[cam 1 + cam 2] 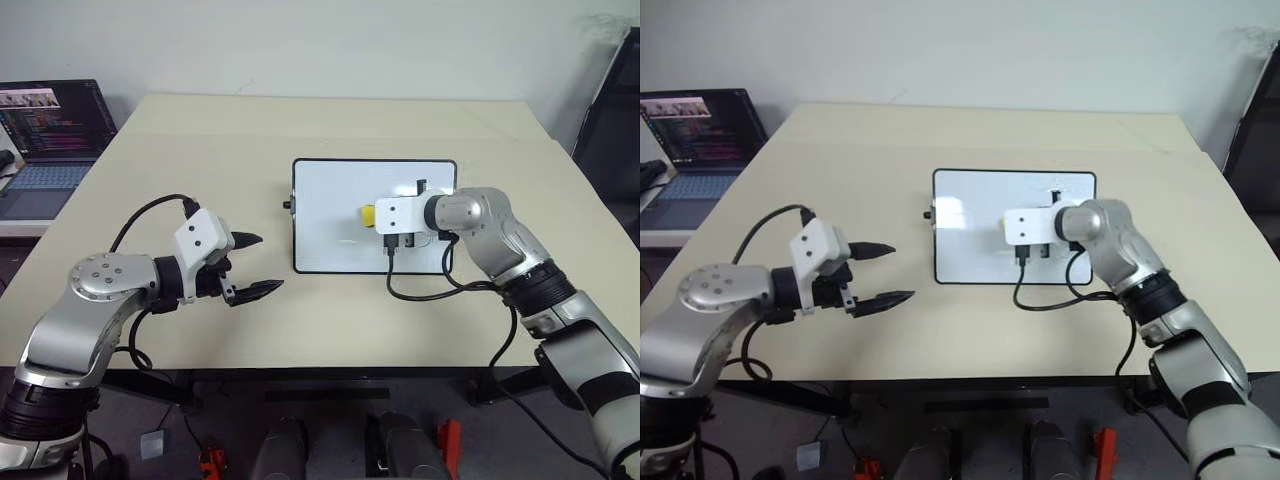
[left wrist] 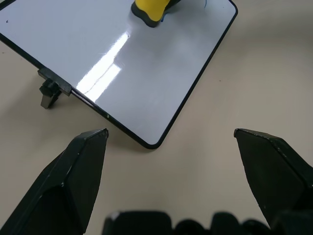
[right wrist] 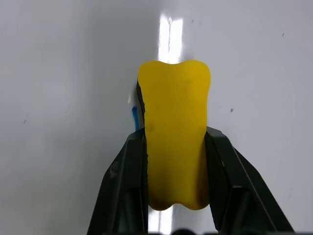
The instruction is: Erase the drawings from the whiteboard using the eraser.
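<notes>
On whiteboard: right gripper clamps eraser; blue mark, perhaps.

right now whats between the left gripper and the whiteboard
Only bare table lies between the left gripper and the whiteboard, as the left eye view shows.

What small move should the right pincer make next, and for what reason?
Probably slide the eraser sideways over the blue mark next to it. The right pincer is shut on the eraser and holds it against the whiteboard, and that mark is not yet wiped away.
</notes>
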Controlling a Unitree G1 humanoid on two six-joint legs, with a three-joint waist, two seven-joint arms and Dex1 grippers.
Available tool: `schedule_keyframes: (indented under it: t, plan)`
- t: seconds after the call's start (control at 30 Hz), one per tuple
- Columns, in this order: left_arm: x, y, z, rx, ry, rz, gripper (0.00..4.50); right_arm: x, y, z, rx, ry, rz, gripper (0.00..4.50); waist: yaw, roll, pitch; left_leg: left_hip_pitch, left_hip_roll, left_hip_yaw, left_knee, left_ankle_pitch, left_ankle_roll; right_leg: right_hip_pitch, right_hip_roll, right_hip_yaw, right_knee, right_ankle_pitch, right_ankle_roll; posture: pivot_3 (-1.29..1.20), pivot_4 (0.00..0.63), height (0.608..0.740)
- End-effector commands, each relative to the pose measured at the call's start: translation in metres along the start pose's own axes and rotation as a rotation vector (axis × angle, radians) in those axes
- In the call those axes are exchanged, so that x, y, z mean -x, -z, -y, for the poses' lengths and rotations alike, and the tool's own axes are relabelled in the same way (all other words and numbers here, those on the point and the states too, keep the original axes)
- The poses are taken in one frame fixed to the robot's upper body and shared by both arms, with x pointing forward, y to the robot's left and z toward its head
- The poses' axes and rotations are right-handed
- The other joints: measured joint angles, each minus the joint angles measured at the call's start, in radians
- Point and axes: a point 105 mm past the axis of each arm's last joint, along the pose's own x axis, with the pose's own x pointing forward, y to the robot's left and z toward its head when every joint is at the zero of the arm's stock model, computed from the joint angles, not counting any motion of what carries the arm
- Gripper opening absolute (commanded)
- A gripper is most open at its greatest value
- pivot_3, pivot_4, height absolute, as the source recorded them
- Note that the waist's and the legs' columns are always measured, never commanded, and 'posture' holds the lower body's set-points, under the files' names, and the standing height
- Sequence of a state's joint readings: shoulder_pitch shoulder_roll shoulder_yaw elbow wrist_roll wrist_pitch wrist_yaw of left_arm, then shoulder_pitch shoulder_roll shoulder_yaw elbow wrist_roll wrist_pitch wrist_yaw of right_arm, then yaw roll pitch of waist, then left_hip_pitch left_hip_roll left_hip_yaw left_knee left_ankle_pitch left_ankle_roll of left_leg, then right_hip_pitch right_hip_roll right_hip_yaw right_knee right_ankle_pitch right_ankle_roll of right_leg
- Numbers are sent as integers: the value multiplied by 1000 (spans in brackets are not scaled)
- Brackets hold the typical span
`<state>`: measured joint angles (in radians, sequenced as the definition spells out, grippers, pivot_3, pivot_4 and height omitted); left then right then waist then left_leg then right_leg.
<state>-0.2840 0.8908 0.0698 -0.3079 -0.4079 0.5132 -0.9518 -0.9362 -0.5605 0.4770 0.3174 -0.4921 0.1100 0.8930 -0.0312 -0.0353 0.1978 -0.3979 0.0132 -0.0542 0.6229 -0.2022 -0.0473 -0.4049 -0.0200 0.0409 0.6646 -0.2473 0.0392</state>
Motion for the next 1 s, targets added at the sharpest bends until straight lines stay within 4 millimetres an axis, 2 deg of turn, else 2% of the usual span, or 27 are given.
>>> schedule_keyframes:
  t: [0.03, 0.23, 0.33, 0.43, 0.5, 0.6, 0.67, 0.73, 0.8, 0.87, 1.0]
  plan:
    - [0, -11, -3, -46, -6, 27, 4500, 11, 49, -8, -50, -22, -172, 1143, 0, 0, 0, 0, 0, 0, 2, 0, 0, 0, 0, 0, 0, 0, -1, 0, 150, 740]
    - [-2, -12, -5, -53, 0, 30, 4500, 30, 80, -6, -66, -9, -259, 1143, 1, -2, -1, 0, 0, 2, 7, 1, 1, 2, -1, 2, -1, 3, -3, 0, 150, 740]
    - [-3, -12, -5, -55, 4, 32, 4500, 32, 82, -4, -70, 0, -255, 1143, -2, -2, -1, 1, 0, 3, 7, 2, 2, 2, 0, 2, 0, 4, -4, 0, 150, 740]
    - [-4, -13, -6, -57, 7, 35, 4500, 31, 63, 3, -96, 18, -173, 1143, -2, -2, -1, 1, 0, 3, 7, 2, 2, 1, 0, 3, 0, 4, -4, 0, 150, 740]
    - [-5, -13, -6, -58, 8, 37, 4500, 33, 35, 10, -136, 23, -28, 1143, -3, -2, -1, 0, 0, 3, 7, 2, 2, 1, 0, 3, 0, 4, -4, 0, 150, 740]
    - [-1, -18, -8, -56, -1, 59, 4500, 59, -28, 23, -176, 15, 340, 1142, -10, -1, 0, -2, 1, 3, 6, 2, 2, -1, 0, 3, -1, 5, -2, 0, 150, 740]
    - [2, -20, -8, -54, -7, 63, 4500, 80, -44, 31, -229, 22, 472, 1142, -15, 1, 1, -3, 1, 3, 4, 2, 2, -3, 1, 3, -1, 7, 2, 0, 150, 740]
    - [4, -19, -9, -51, -15, 60, 4500, 93, -40, 36, -251, 31, 491, 1141, -12, 1, 1, -4, 1, 1, 2, 1, 2, -4, 1, 2, -1, 6, 2, 0, 150, 740]
    - [6, -18, -8, -49, -21, 57, 4500, 102, -26, 38, -265, 44, 454, 1141, -4, 1, 1, -4, 1, 1, 2, 1, 1, -3, 0, 1, -2, 5, 2, 0, 150, 740]
    - [7, -18, -8, -48, -24, 57, 4500, 107, -6, 37, -286, 46, 386, 1141, 2, 1, 1, -4, 0, 2, 2, 0, 1, -3, -1, 1, -4, 4, 3, 0, 150, 740]
    - [10, -20, -11, -48, -45, 63, 4500, 108, 52, 16, -291, -19, 122, 1141, 3, 1, 1, -4, 0, 3, 3, 0, 1, -2, -1, 2, -5, 1, -2, 0, 150, 740]
